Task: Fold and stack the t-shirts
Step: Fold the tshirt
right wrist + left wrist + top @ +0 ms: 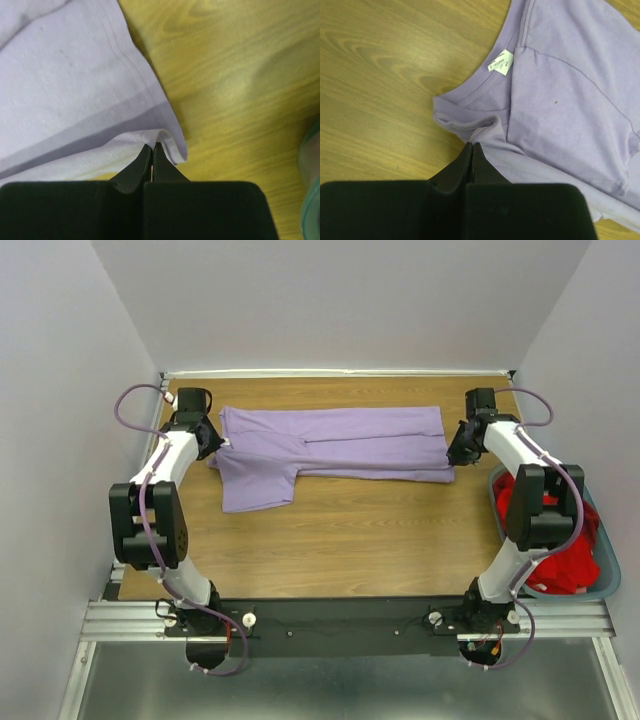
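Both ends of lavender t-shirt (340, 445) pinched: left hand (471, 146) clamps collar fold, right hand (152, 146) clamps hem corner. Shirt lies stretched between hands on surface (350, 540). Red t-shirt (570, 565) in basket (610, 585) near right hand.

The lavender shirt (340, 445) fills the span between your left pincer (220, 442) and right pincer (452, 452). The basket (610, 575) crowds the right one's outer side, and the bench (380, 530) nearward lies open.
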